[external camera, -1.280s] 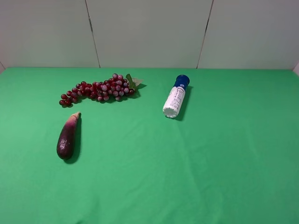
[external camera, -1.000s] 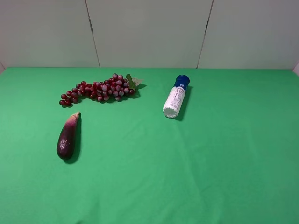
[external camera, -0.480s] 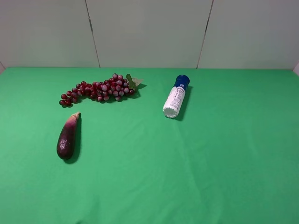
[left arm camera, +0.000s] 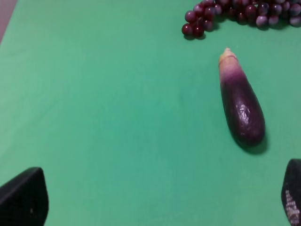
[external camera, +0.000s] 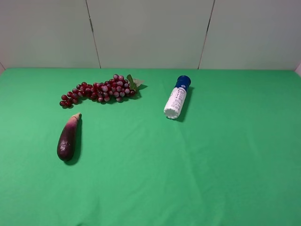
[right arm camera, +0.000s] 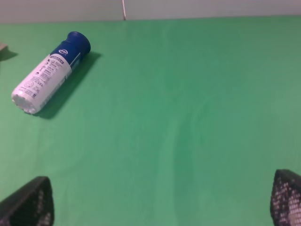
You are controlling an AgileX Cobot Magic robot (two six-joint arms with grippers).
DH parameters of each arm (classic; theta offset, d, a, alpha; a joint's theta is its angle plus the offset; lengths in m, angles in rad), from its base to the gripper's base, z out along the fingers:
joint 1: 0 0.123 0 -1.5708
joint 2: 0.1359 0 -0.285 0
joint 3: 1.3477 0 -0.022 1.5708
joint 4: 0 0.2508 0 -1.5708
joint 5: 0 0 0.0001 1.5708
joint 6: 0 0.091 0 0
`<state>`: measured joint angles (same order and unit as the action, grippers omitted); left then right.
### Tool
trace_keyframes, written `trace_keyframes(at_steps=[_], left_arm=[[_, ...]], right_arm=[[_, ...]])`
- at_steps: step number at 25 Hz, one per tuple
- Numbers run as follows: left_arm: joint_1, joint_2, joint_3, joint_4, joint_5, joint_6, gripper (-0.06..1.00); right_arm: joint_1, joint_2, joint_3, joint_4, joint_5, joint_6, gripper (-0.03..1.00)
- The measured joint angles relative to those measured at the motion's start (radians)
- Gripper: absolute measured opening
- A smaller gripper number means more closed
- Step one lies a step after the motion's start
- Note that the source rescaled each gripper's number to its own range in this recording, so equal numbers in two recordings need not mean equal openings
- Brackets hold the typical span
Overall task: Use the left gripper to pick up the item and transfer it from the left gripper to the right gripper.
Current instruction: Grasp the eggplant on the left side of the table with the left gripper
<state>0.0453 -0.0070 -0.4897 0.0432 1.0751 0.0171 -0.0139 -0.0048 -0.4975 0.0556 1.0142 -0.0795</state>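
The item, a dark purple eggplant (external camera: pixel 67 137) with a pale stem end, lies on the green cloth at the left. The left wrist view shows the eggplant (left arm camera: pixel 241 102) beyond the left gripper (left arm camera: pixel 157 197), whose two black fingertips (left arm camera: pixel 23 197) stand far apart at the picture's lower corners with nothing between them. In its own wrist view the right gripper (right arm camera: pixel 162 200) is also open and empty, hovering over bare cloth. Neither gripper shows in the exterior high view.
A red grape bunch (external camera: pixel 99 91) lies behind the eggplant, its end also showing in the left wrist view (left arm camera: pixel 235 12). A white bottle with a blue cap (external camera: pixel 176 98) lies on its side at centre right, visible too as the bottle (right arm camera: pixel 49 71) in the right wrist view. A pale wall closes the back.
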Motion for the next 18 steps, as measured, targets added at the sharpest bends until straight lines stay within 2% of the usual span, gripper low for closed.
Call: trace_keyframes(at_steps=[7,14,18], left_arm=[[0.0,0.134,-0.104,0.007,0.074,-0.003,1.0],[0.0,0.367,-0.163,0.006,0.078,-0.017,1.0],[0.0,0.494,-0.171,-0.022,0.059,-0.033,1.0]], right_arm=[[0.0,0.0,0.0,0.0,0.0,0.0,1.0],[0.0,0.0,0.0,0.0,0.0,0.0,1.0],[0.0,0.0,0.0,0.0,0.0,0.0,1.0]])
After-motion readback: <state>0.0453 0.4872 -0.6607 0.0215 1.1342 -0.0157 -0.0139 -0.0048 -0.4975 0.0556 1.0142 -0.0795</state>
